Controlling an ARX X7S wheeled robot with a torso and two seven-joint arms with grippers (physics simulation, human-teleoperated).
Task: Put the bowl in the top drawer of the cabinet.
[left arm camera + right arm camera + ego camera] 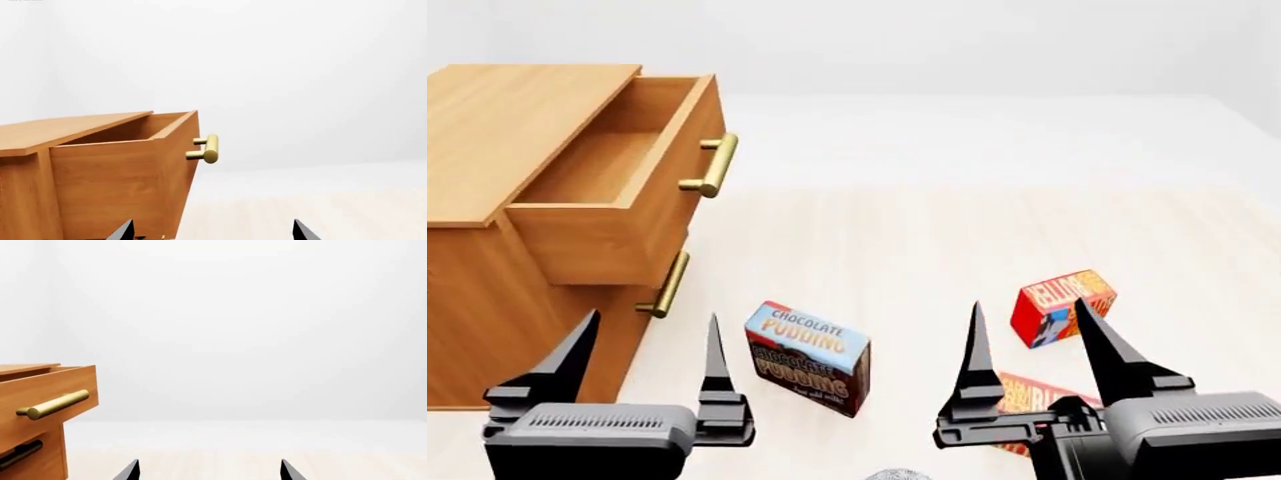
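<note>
The light-brown wooden cabinet [507, 300] stands at left, its upper brass-handled top drawer [627, 180] pulled out. Only a sliver of the small patterned bowl [897, 474] shows, at the head view's bottom edge. Left gripper [647, 350] and right gripper [1034, 340] hover, jaws spread, holding nothing.

The head view looks down from above and sees the cabinet [507, 250] at frame left. Both wrist views look level and low, sharing its open top drawer [127, 165].
</note>
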